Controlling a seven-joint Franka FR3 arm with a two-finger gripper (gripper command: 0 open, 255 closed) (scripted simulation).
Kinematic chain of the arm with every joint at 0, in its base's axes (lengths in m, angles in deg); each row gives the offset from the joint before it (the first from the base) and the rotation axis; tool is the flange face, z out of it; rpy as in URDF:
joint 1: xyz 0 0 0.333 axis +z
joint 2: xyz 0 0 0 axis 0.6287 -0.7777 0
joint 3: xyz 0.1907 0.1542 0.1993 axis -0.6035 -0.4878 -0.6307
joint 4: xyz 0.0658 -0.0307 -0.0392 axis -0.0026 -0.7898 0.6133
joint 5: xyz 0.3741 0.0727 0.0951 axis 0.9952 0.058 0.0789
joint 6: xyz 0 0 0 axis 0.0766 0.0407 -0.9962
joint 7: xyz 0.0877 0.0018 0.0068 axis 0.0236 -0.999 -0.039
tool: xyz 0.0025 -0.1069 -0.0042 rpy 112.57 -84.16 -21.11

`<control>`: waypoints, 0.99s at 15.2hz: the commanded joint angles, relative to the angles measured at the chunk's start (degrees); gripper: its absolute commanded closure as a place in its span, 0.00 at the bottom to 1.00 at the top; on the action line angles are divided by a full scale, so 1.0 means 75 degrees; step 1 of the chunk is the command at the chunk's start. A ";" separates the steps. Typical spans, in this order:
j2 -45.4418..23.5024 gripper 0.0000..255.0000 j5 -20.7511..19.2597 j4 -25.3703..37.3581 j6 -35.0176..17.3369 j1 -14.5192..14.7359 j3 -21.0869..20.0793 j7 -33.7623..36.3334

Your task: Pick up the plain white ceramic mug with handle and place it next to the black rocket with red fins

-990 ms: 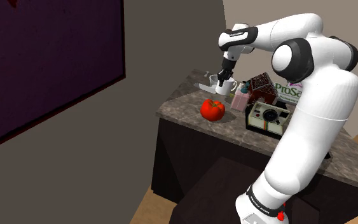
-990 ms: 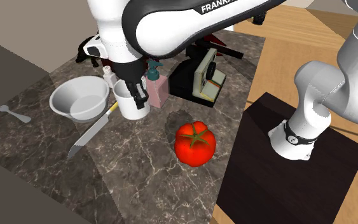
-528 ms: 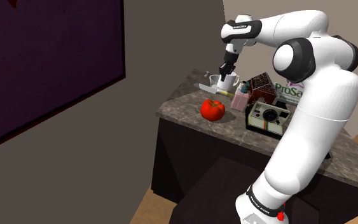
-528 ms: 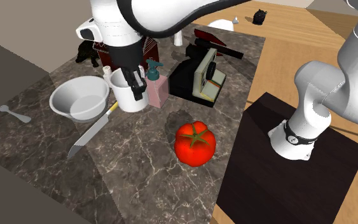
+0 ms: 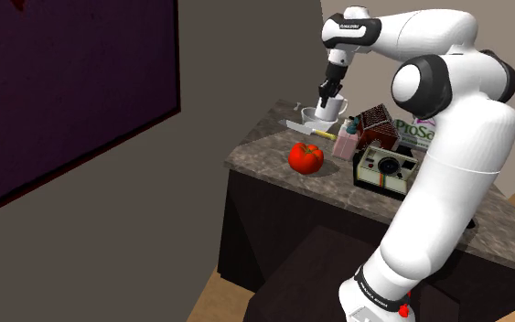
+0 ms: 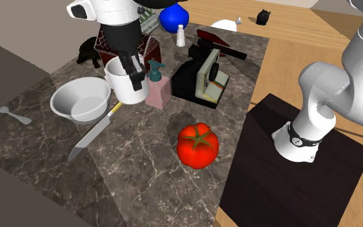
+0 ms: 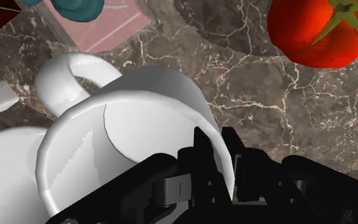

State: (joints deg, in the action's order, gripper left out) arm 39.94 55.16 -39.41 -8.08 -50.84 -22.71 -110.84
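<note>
Second exterior view: the gripper (image 6: 135, 73) is in the upper left of the frame, with the white mug (image 6: 126, 82) hanging from it. The jaws are clamped on the mug's wall, one finger inside the rim and one outside. The mug is upright and appears clear of the dark marble countertop (image 6: 147, 180), above the handle end of the knife (image 6: 93, 134). Frame-left of the mug is the white bowl (image 6: 78, 100); frame-right, just beside it, is the pink soap dispenser (image 6: 158, 91). The instant camera (image 6: 211, 77) is further right, and a black and red object (image 6: 211, 36), possibly the rocket, lies behind it. The tomato (image 6: 198, 145) sits at centre frame, well apart from the mug.

Wrist view: the fingers (image 7: 204, 153) grip the mug's rim opposite its handle.
</note>
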 commanded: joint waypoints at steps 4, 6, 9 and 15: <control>0.0240 1.00 -0.0114 0.0075 0.0289 -0.0012 0.0048 -0.0044; 0.0842 1.00 -0.0408 -0.0622 0.0117 0.0030 0.0109 -0.0081; 0.1700 1.00 -0.0845 -0.1535 -0.0057 0.0011 0.0173 -0.0128; 0.3280 1.00 -0.1672 -0.2993 -0.0154 -0.0253 0.0255 -0.0271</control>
State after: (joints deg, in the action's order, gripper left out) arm 63.13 43.44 -60.73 -9.29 -52.23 -21.15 -112.20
